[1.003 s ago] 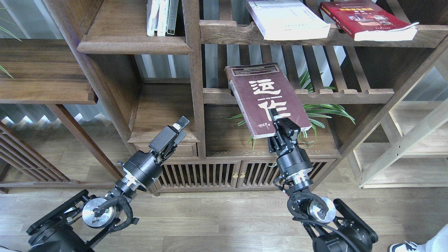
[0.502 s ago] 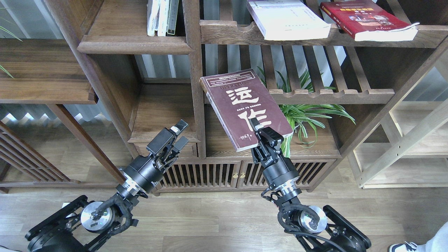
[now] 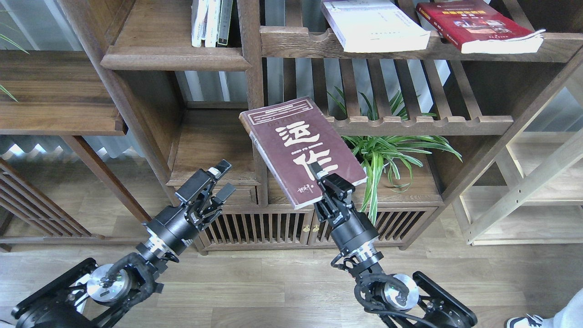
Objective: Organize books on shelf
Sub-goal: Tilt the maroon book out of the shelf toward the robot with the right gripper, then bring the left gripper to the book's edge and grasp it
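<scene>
My right gripper (image 3: 329, 177) is shut on the near edge of the dark brown book (image 3: 298, 148) with big white Chinese characters and holds it tilted in the air in front of the cabinet's centre post. The thick white book (image 3: 373, 25) and the red photo-cover book (image 3: 478, 25) lie on the upper slatted shelf at top right. The solid walnut shelf (image 3: 175, 58) with the rounded front edge is at upper left. My left gripper (image 3: 222, 181) is open and empty, low left of the book.
Thin white and dark-spined books (image 3: 210, 23) stand on the solid shelf's right end. A green spider plant (image 3: 387, 150) sits in the lower right compartment under a slatted shelf (image 3: 423, 124). A small open cubby (image 3: 212, 146) is behind my left gripper.
My right gripper has carried the brown book left, uncovering the plant. My left arm has drawn back and down a little.
</scene>
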